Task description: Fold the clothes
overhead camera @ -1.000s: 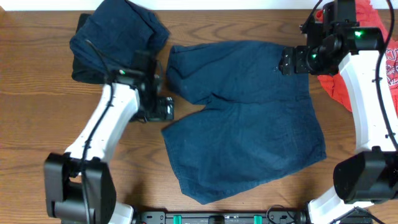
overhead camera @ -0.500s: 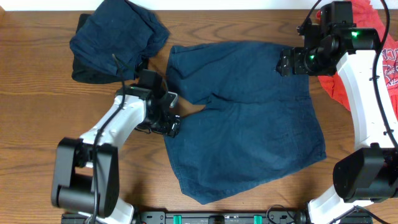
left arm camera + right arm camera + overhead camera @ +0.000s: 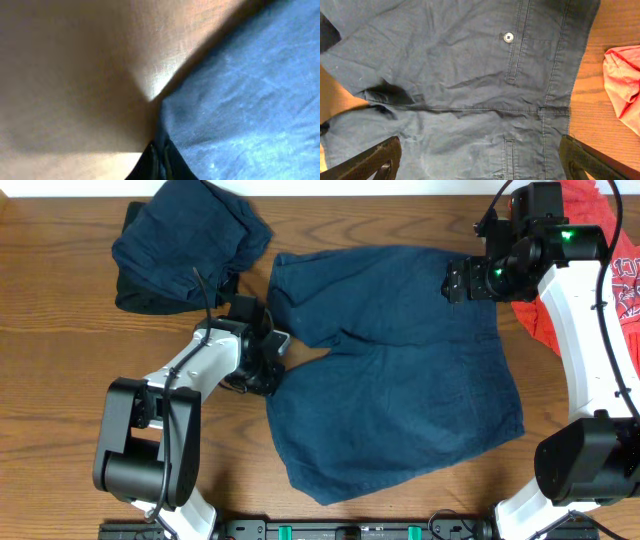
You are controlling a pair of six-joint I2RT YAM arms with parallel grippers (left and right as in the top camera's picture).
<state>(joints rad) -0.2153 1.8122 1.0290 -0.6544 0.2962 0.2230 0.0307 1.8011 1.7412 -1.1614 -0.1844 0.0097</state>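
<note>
Dark navy shorts (image 3: 400, 370) lie spread flat mid-table, with the waistband to the right and the legs to the left. My left gripper (image 3: 273, 370) is low at the near leg's left edge. In the left wrist view the left gripper (image 3: 162, 162) is shut on the edge of the shorts (image 3: 240, 100). My right gripper (image 3: 462, 280) hovers open over the waistband. In the right wrist view the right gripper (image 3: 482, 165) has its fingers (image 3: 375, 162) wide apart above the shorts (image 3: 470, 75), whose button (image 3: 508, 36) shows.
A second navy garment (image 3: 190, 240) lies bunched at the back left. A red-orange T-shirt (image 3: 615, 290) sits at the right edge behind the right arm, and this T-shirt (image 3: 622, 82) also shows in the right wrist view. Bare wooden table (image 3: 60, 360) lies to the left.
My left gripper moved right to the leg edge of the shorts and shut on the fabric. The right arm has hardly moved and stays open.
</note>
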